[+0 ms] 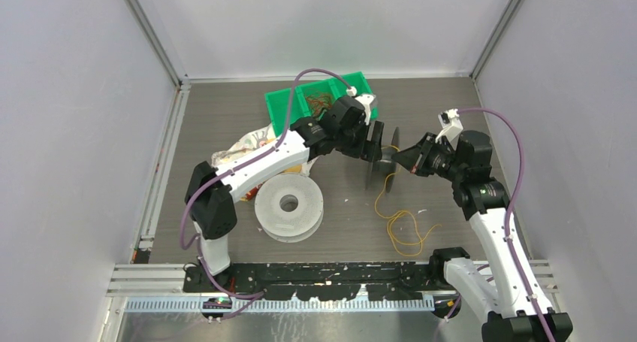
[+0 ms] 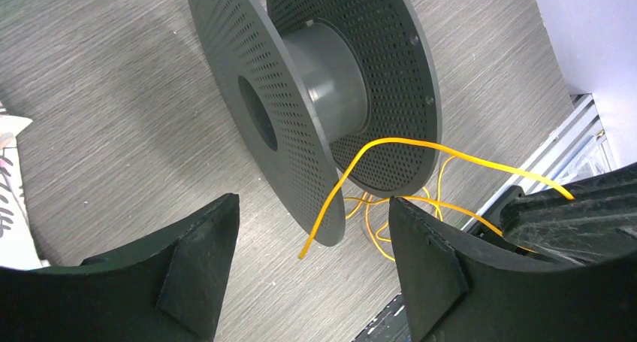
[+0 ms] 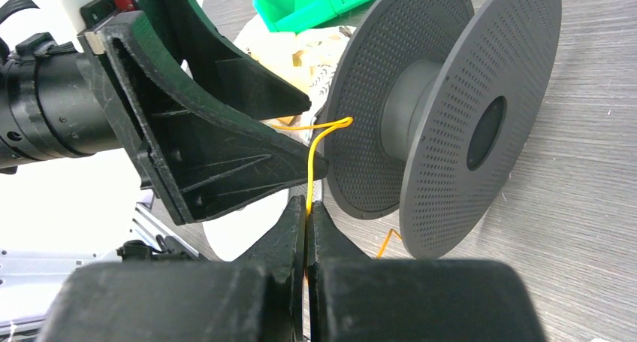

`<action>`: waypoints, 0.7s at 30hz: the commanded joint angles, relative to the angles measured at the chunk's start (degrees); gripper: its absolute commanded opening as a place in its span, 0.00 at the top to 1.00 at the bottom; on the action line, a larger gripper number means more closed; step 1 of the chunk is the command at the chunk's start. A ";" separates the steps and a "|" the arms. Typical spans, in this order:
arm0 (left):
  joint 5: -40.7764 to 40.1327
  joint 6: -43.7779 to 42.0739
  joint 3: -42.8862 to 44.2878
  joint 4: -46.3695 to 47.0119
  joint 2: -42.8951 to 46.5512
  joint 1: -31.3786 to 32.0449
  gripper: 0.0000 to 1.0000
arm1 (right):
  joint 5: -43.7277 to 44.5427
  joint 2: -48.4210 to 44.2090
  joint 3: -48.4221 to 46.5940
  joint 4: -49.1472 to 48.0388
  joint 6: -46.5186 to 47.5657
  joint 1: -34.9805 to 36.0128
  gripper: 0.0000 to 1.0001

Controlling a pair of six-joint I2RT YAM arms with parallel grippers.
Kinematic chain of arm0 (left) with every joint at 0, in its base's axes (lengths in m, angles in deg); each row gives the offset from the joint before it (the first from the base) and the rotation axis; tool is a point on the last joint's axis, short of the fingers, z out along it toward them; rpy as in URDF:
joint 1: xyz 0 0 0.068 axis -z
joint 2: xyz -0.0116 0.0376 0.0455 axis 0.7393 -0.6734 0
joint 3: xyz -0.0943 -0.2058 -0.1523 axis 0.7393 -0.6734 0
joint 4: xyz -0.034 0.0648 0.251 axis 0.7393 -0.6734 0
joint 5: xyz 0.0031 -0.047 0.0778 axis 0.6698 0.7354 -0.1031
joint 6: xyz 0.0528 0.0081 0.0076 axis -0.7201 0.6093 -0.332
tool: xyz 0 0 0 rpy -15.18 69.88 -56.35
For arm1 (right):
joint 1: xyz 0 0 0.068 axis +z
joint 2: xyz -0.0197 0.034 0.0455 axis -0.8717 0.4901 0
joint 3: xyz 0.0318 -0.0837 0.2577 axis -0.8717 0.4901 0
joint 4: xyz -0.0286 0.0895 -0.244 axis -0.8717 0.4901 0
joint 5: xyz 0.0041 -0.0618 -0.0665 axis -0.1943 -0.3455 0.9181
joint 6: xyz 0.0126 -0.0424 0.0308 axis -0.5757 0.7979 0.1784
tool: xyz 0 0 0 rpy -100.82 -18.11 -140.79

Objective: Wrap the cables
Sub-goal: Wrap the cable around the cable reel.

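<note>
Lying in loose loops on the table [image 1: 436, 105] close to its near edge, right of centre, a yellow cable [image 1: 403, 235] is running from there up toward the table's middle. Left of those loops, a pale spool [image 1: 308, 207] is lying flat on one flange, just beside the left arm's lower link.

Mid-table: a dark grey spool [image 3: 451, 131] is standing on the rims of its two perforated flanges, with its hub showing plain grey.

The right gripper [image 3: 306, 220] is reaching in from the right-edge side. Its jaws are pressing together and pinching the yellow cable. The strand is rising from between the fingertips and bending over toward the rim of the flange next to it. In the left wrist view the cable is arcing across the lower part of the spool, and its free end is hanging in front of one flange's lower rim.

The left gripper [image 2: 314, 201] is hovering on the spool's other side, jaws standing wide apart and holding nothing. The spool is sitting ahead of its fingertips, not between them. I cannot tell whether one tip is touching a flange.

Farther back on the left, a crumpled printed bag [image 1: 252, 140] is lying partly under the left arm; its print is too small to read.

At the far edge a green bin [image 1: 279, 109] is holding a tangle of thin cables [image 1: 321, 100], yellowish and reddish-brown.
</note>
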 commanded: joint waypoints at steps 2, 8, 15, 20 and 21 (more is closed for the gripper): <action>-1.53 0.43 2.66 2.78 -0.39 -0.05 0.27 | -1.26 0.53 0.77 -1.19 0.69 -1.07 1.00; -1.39 0.70 3.06 3.46 -0.74 -0.05 0.28 | -1.46 1.20 0.95 -0.32 1.45 -1.72 1.00; -0.46 0.69 4.30 3.60 -1.76 -0.05 0.29 | -1.11 1.43 1.12 0.43 2.01 -2.01 1.00; -0.39 0.58 4.67 3.51 -2.47 -0.05 0.31 | -1.13 1.45 1.13 0.59 2.19 -2.27 1.00; -0.57 0.58 4.75 3.40 -2.58 -0.05 0.33 | -1.11 1.60 1.13 0.62 2.21 -2.27 1.00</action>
